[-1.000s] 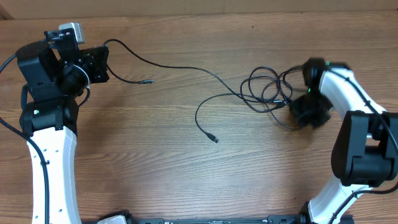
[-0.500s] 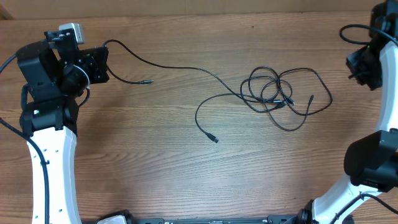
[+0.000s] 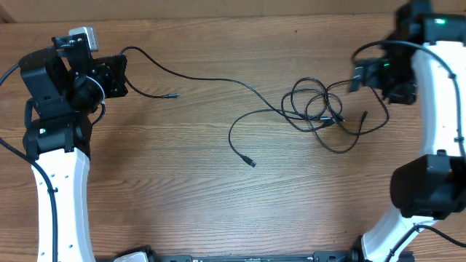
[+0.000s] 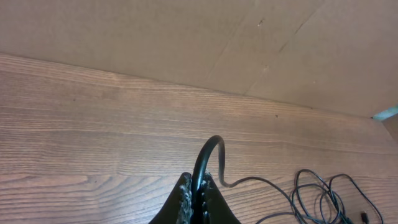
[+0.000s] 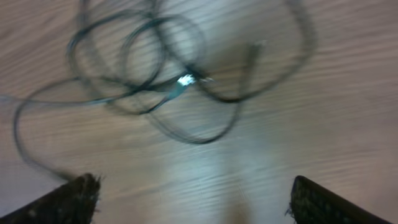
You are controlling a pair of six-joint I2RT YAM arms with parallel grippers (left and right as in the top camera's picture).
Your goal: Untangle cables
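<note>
With left fingers [image 4: 182,202] clamping one cable [image 4: 200,163], we lower the spread right fingers [image 5: 73,198] onto one loop of the tangle [image 3: 320,109].

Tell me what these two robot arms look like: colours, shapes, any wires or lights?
Both the left arm and right arm have smooth white curved shells joined by chunky black joints, with black wires looping alongside. A green light glows on the right arm. A small grey camera box sits near the black left tool; the right tool is black too.
</note>
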